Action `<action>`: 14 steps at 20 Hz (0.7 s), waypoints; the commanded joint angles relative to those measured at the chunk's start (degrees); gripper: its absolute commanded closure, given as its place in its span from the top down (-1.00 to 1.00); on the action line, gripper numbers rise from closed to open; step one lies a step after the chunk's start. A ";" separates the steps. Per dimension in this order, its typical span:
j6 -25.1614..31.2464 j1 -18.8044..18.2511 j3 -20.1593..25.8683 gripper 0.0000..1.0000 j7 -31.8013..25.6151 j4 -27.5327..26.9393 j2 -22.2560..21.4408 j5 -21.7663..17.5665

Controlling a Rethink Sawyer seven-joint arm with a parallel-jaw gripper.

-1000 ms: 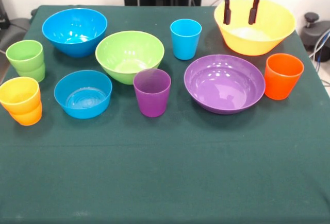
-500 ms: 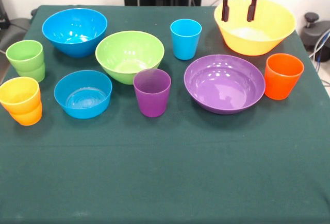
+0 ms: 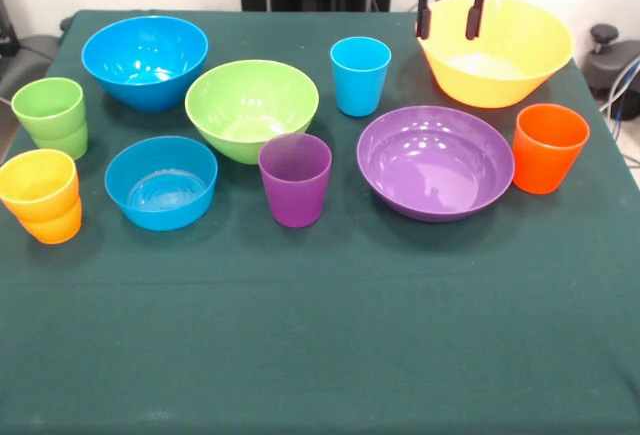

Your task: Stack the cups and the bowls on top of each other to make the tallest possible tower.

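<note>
Fingers (image 3: 424, 17) spread apart, pointing down, nothing between them. Gripper (image 3: 448, 17) at top edge, over left rim of yellow bowl (image 3: 500, 60). Light blue cup (image 3: 360, 76) just left of bowl. Purple bowl (image 3: 436, 162) in front, orange cup (image 3: 549, 147) beside it. Lime green bowl (image 3: 251, 108) at centre, purple cup (image 3: 295, 179) in front. Big blue bowl (image 3: 145, 60) far left; smaller blue bowl (image 3: 161, 182) nearer camera. Green cups (image 3: 50, 115) and yellow-on-orange cups (image 3: 41, 195) nested at left edge. No tower built.

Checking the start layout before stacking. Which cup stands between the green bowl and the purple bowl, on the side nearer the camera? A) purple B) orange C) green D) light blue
A: the purple cup stands in front of the gap between the green bowl and the purple bowl.
</note>
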 commanded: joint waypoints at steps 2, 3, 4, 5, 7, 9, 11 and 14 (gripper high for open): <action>7.16 -0.75 3.65 1.00 0.77 2.56 1.16 -1.50; 7.14 -0.70 3.62 1.00 0.76 2.51 1.22 -1.53; 7.03 -0.53 3.46 1.00 0.85 2.39 1.35 -1.57; 6.90 -0.33 3.27 1.00 0.96 2.25 1.51 -1.62; 6.56 0.31 2.70 1.00 1.21 1.66 2.21 -1.82; 4.92 1.82 1.23 1.00 2.15 0.54 3.96 -2.31; 2.83 2.73 0.23 1.00 2.86 -0.67 6.20 -2.68; 2.08 2.74 0.26 1.00 2.90 -1.16 7.37 -2.48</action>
